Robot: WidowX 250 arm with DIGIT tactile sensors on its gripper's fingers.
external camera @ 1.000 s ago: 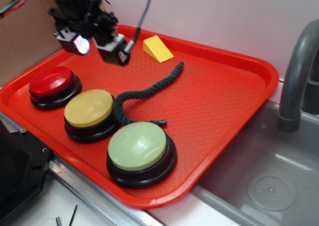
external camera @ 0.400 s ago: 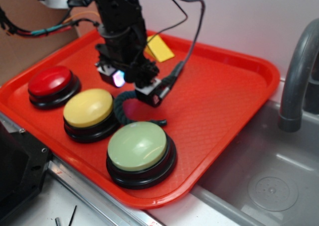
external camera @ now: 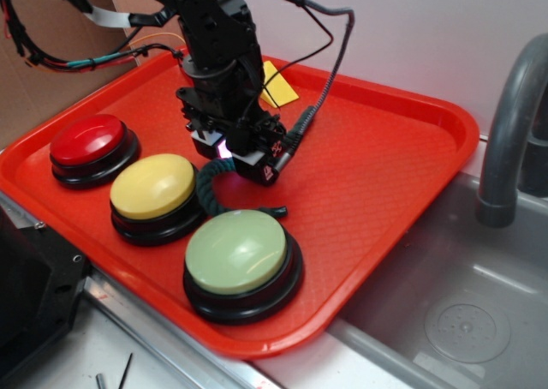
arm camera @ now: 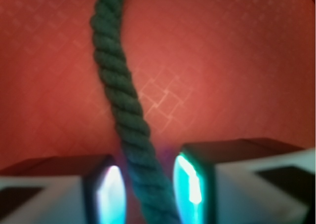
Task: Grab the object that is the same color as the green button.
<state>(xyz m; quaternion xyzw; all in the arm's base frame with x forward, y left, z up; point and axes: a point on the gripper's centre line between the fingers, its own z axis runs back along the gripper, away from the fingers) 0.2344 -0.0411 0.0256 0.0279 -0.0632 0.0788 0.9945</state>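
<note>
You are straddling the rope (arm camera: 126,110) with your fingers (arm camera: 190,182) apart; closing and lifting are remaining.

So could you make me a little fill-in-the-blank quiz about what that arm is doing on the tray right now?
1. The gripper has one finger on each side of the dark green ____.
2. The button nearest the tray's front edge has a pale ____ dome.
3. The yellow button sits between the green button and the ____ button.
4. Behind the arm lies a yellow ____.

Missing words: rope; green; red; wedge block
</note>
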